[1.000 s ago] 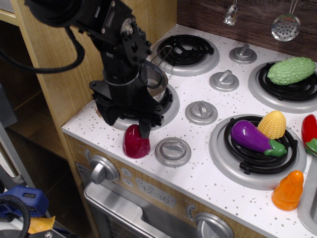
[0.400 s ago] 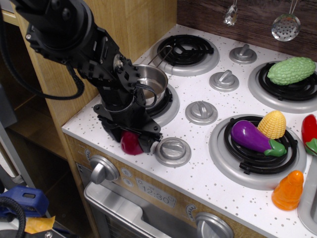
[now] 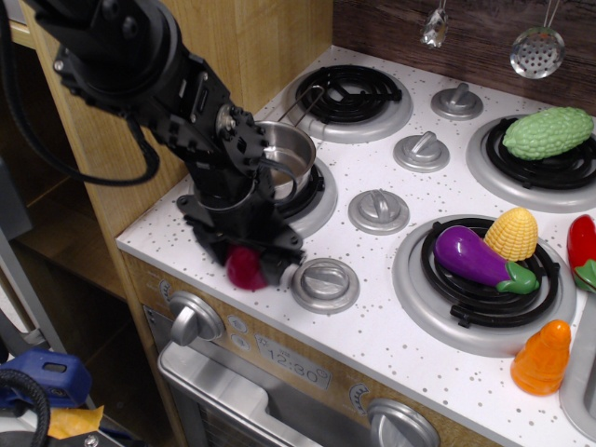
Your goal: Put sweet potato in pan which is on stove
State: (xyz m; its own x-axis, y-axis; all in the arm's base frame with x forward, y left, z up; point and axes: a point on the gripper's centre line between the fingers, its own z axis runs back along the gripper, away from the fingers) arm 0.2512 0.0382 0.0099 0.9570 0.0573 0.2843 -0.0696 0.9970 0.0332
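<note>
Compared with a second ago, my gripper (image 3: 248, 264) has dropped onto the sweet potato (image 3: 244, 269) at the stove's (image 3: 391, 345) front-left corner, and now the jaws look clamped on it. The toy appears blurred versus a moment back, so I judge the lift is starting. The pan (image 3: 287, 154) sits on the burner at about 1 o'clock from the potato, close by. Next I need to rise clear of its rim.
</note>
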